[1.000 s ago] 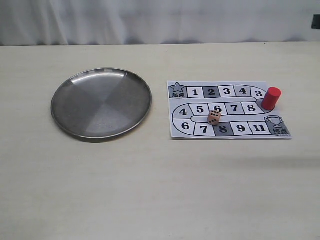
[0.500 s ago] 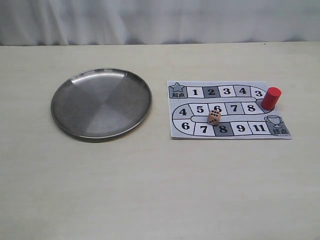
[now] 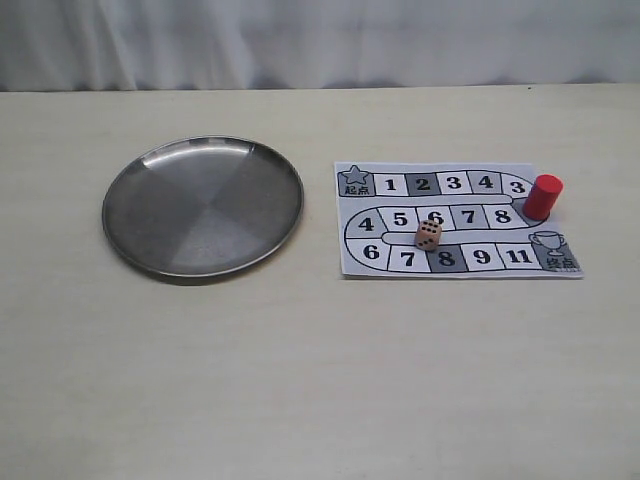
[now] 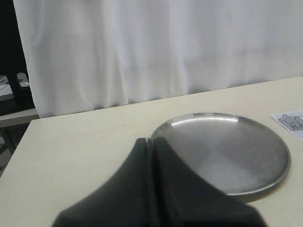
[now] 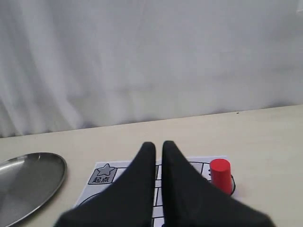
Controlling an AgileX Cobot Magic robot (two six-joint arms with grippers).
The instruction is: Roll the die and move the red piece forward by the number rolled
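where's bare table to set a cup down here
Widest free patch: the camera-side strip of table in front of the plate and board sheet. A narrow bare gap runs between those two. Crowded: the sheet, with the die mid-board and the red piece at its right edge.

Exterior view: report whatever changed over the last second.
The dark gripper tip at the upper right edge has left the view. The die sits on the board, the red piece stands at the board's right end, and the steel plate lies to the left, all as before.

A round metal plate (image 3: pixel 203 206) is set on a pale table (image 3: pixel 300 380), left of a numbered game sheet (image 3: pixel 460 218); behind, apparently, a white curtain (image 3: pixel 300 40) is hung.
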